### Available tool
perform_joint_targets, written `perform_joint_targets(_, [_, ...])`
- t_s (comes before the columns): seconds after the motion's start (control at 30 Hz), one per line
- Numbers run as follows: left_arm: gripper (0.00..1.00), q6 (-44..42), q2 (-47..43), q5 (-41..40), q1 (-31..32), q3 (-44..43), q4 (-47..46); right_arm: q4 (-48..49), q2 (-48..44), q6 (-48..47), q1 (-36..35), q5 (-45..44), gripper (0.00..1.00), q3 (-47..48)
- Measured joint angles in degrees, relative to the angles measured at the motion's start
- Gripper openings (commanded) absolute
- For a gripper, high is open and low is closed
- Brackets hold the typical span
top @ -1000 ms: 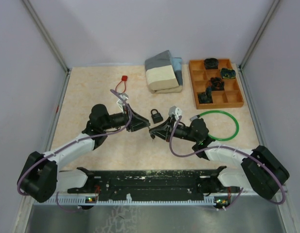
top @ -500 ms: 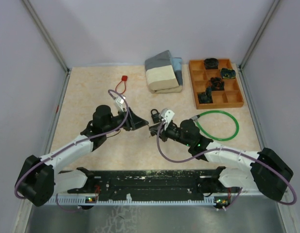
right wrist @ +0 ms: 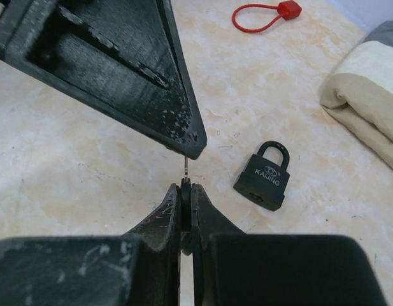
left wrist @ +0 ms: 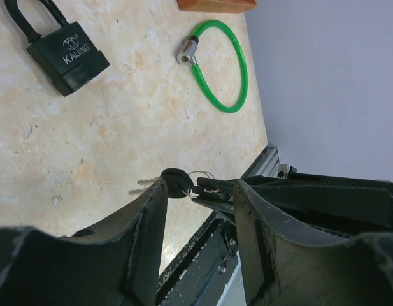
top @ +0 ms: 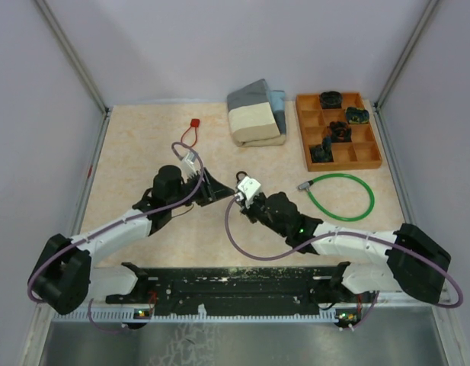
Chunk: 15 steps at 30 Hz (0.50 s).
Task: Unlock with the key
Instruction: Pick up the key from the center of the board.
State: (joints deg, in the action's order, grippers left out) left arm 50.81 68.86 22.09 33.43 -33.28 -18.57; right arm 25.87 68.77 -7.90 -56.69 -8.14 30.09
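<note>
We judge this to be a key handover: our right hand [right wrist: 186, 191] is clamped on the key [left wrist: 176, 183], while our left hand [left wrist: 199, 186] stands apart around its black head and next needs to close squarely on it. The padlock [left wrist: 67, 54], black with its shackle shut, lies flat on the table [left wrist: 120, 127] near both hands.

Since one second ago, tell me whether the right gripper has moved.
Yes. The right gripper has shifted left, farther from the green cable loop, which lies where it was.
</note>
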Motion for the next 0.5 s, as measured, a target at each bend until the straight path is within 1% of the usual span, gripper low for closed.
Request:
perform_joint_targets(0.1, [0.47, 1.1, 2.1, 0.0, 0.4, -0.6, -0.4, -0.3, 0.9, -1.6, -1.5, -3.0, 0.0, 0.7])
perform_joint_targets(0.17, [0.42, 1.8, 3.2, 0.0, 0.7, -0.9, -0.8, -0.3, 1.4, -2.5, -2.4, -4.8, 0.0, 0.9])
perform_joint_targets(0.27, [0.38, 2.6, 4.1, -0.1, 1.0, -1.1, -1.2, -0.4, 2.3, -4.0, -3.7, -7.6, 0.0, 1.2])
perform_joint_targets(0.5, [0.33, 3.8, 4.4, -0.7, 1.5, -1.6, -1.5, -0.4, 5.8, -8.6, -7.2, -15.7, 0.0, 2.3])
